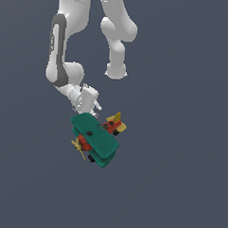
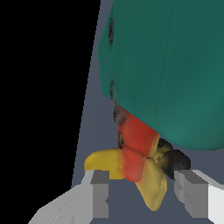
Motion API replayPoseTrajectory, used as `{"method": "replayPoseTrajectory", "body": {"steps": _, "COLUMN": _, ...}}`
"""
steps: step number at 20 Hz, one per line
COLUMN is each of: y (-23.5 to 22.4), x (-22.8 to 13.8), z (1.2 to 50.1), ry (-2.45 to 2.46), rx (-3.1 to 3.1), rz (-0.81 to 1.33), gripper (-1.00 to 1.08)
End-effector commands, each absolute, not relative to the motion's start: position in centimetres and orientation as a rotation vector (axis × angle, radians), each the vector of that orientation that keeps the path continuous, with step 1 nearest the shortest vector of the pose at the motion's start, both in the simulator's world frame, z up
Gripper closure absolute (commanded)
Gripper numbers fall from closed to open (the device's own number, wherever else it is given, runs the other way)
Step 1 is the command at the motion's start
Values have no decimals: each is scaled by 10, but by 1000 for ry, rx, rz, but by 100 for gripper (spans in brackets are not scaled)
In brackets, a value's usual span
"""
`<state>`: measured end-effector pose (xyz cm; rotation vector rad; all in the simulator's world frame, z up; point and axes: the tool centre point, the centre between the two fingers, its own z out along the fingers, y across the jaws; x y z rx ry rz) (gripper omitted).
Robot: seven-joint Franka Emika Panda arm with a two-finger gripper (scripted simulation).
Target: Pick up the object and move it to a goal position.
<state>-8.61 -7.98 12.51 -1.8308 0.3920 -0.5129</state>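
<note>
The pincer point(image 2: 142, 192) is spread short of the biplane's point(image 1: 96, 138) tail, not yet pinching it. The plane sits on the surface point(image 1: 178, 185); lifting and carrying remain.

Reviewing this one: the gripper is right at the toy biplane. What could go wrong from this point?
1. In the wrist view the gripper is open, with the narrow red fuselage and yellow tail of the toy biplane beyond its fingers; closing there might pinch a slim, tapering part and slip.
2. The teal wings sit well away from that spot, so the plane could swing or tilt if lifted.
</note>
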Motion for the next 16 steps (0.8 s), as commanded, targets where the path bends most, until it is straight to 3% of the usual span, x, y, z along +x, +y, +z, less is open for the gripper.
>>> {"method": "replayPoseTrajectory", "body": {"steps": 1, "y": -85, "x": -84, "z": 126, "ry": 408, "rx": -1807, "rz": -557, "gripper": -20}}
{"method": "replayPoseTrajectory", "body": {"steps": 16, "y": -125, "x": -71, "z": 134, "ry": 512, "rx": -1678, "rz": -827, "gripper": -20}}
